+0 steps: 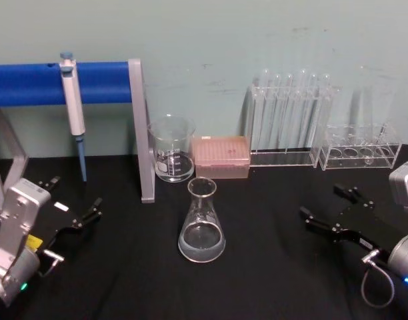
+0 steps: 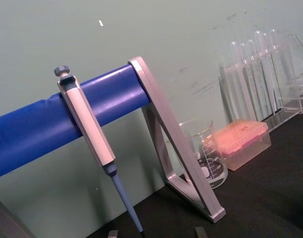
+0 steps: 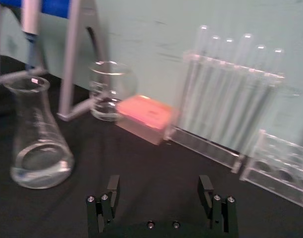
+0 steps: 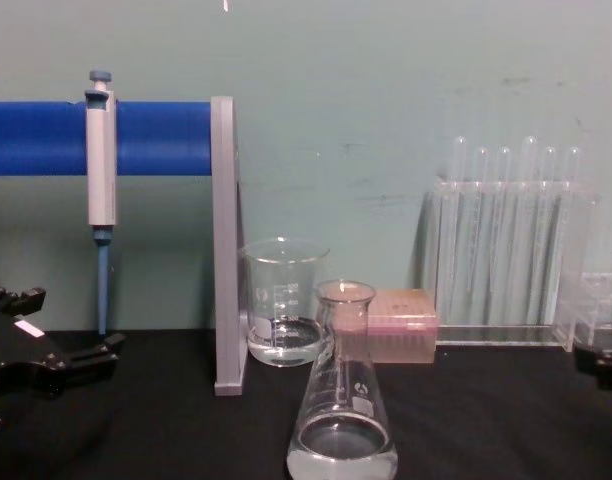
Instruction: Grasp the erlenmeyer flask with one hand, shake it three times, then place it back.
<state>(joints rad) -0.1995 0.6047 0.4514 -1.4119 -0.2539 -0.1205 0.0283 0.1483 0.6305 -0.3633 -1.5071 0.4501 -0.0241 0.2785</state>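
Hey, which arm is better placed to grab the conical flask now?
Right. The right gripper is open, fingers aimed to the right of the erlenmeyer flask; the left gripper angles toward the pipette stand.

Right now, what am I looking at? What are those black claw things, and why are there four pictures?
It is a robot with two arms. Each arm ends in a black pincer: the left pincer and the right pincer, both open and holding nothing. One picture looks down from the robot's head, one looks sideways from its chest, and one comes from each wrist. On the black table stands a cone-shaped glass flask, between the pincers. Behind it are a glass beaker, a pink box, racks of test tubes, and a pipette hanging on a blue bar.
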